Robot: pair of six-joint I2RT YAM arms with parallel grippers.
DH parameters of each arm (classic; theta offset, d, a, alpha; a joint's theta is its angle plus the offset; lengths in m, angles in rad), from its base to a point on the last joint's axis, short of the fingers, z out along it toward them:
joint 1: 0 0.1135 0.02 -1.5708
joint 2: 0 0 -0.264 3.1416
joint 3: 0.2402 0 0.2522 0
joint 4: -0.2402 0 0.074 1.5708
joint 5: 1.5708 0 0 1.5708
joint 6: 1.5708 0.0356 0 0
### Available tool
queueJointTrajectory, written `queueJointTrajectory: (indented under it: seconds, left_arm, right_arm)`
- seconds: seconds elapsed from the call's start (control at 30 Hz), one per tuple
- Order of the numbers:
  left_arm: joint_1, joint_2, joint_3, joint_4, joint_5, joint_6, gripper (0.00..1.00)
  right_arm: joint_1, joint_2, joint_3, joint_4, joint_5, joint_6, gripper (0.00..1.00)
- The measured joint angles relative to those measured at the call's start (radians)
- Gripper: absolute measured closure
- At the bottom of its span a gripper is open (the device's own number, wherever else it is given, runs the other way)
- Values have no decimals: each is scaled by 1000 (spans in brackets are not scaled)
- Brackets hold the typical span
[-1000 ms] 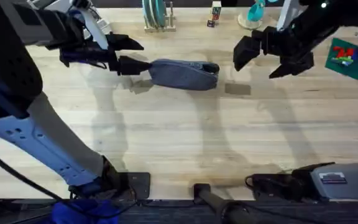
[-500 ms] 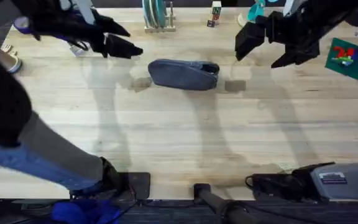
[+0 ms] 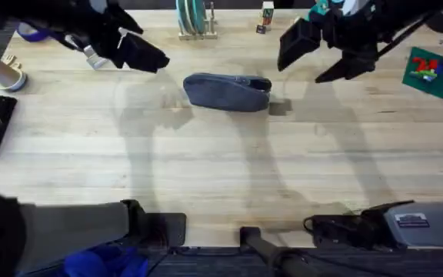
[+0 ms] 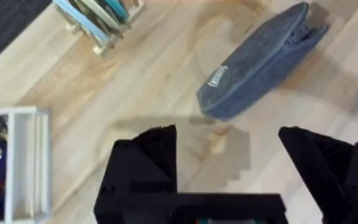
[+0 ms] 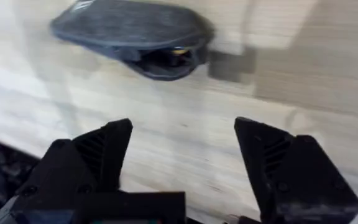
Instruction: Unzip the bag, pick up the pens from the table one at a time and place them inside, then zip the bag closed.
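With both the left gripper (image 4: 229,155) and the right gripper (image 5: 182,155) wide open and empty, pin the bag (image 3: 227,91) near the table's (image 3: 221,169) far edge before pulling its gaping end closed.

a lab: robot arms' bases clamped to a wooden table (image 3: 221,177).

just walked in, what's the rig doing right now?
Nothing is being held. The bag lies on the table between the two arms, and its end nearest the right arm looks partly open in the right wrist view. The left gripper and right gripper are both open and empty, off to either side of the bag and clear of it. No pens are visible on the table.
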Motion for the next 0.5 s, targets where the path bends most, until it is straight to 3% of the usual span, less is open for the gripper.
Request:
queueJointTrajectory:
  seconds: [0.2,0.5]
  left_arm:
    - [0,-58,0,-132,-36,-16,5]
    - [0,-92,0,-135,-66,-152,5]
  right_arm:
    - [4,0,0,34,-81,-17,6]
    - [5,0,0,37,-106,-58,6]
